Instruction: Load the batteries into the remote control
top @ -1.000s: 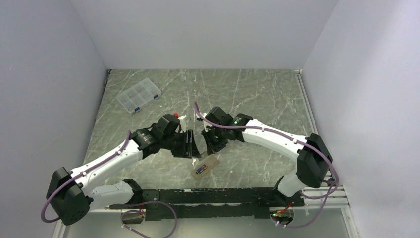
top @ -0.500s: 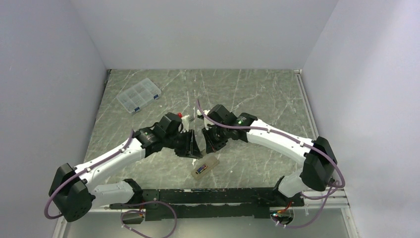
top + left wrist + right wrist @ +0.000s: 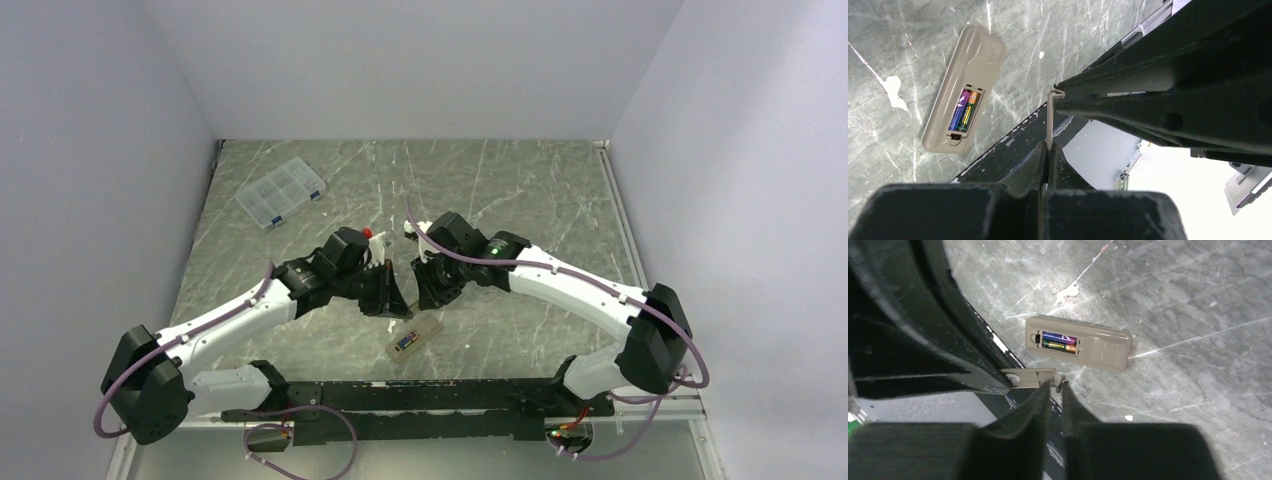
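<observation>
Beige-grey slim remote control point(image 3: 415, 336) is lying back-up on the grey table point(image 3: 520, 200), low-centre in the overhead frame, slanting lower-left to upper-right, its two cylindrical batteries, one purple-blue and one orange-and-green, seated. Just above it we are clenching a flat beige cover point(image 3: 1028, 377) in our left claw point(image 3: 1048, 147); our right claw point(image 3: 1054, 387), equally near, is nosing its end, grip unclear.

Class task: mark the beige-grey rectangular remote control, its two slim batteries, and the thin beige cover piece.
Beige-grey remote control point(image 3: 979, 55): left wrist view, plain back.
Slim batteries point(image 3: 959, 109): left wrist view, on the purple one.
Thin beige cover piece point(image 3: 1028, 378): right wrist view, flat face.
</observation>
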Controlling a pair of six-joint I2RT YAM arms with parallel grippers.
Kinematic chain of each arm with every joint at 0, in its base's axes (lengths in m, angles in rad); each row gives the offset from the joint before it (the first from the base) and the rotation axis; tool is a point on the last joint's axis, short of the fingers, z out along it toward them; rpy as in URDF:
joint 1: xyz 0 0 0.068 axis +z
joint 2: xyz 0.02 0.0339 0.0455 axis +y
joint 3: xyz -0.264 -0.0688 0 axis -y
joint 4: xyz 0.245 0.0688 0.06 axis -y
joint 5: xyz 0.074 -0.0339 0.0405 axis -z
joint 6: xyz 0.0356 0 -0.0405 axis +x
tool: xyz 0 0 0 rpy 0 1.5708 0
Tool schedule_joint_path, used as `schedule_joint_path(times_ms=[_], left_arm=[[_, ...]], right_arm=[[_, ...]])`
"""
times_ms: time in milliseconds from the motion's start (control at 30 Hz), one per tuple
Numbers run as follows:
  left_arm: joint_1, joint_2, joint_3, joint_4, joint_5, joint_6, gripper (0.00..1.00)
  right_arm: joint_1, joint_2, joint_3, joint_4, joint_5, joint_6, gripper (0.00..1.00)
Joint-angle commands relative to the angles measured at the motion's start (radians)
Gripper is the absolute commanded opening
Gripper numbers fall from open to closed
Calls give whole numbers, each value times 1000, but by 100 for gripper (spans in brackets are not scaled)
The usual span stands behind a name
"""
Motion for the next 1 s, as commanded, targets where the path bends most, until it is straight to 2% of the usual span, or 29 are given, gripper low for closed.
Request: schedule_joint_path(times_ms=[0,100,333,433,533,733,967], left_arm=[[-3,-5,-18,79,35,-31,0],[-2,-20,-32,90,36,-46,0],[1,-64,-90,168,77,-126,0],[5,-81,-124,216,103,-170,0],[9,-93,-156,269,138,-219,0],[23,-132,-239,391,192,-359,0],[50,-198,-370,587,220,-538,0]], right_arm=[[4,-94,-46,116,-33,-15,30],[3,-157,-99,162,-31,-49,42],[4,-299,-179,241,-64,-142,49],[8,-369,-228,293,-147,-218,54],[61,-441,-286,350,-148,-328,52],[208,-577,-384,412,-41,-572,48],[294,-634,-458,433,43,-789,33]])
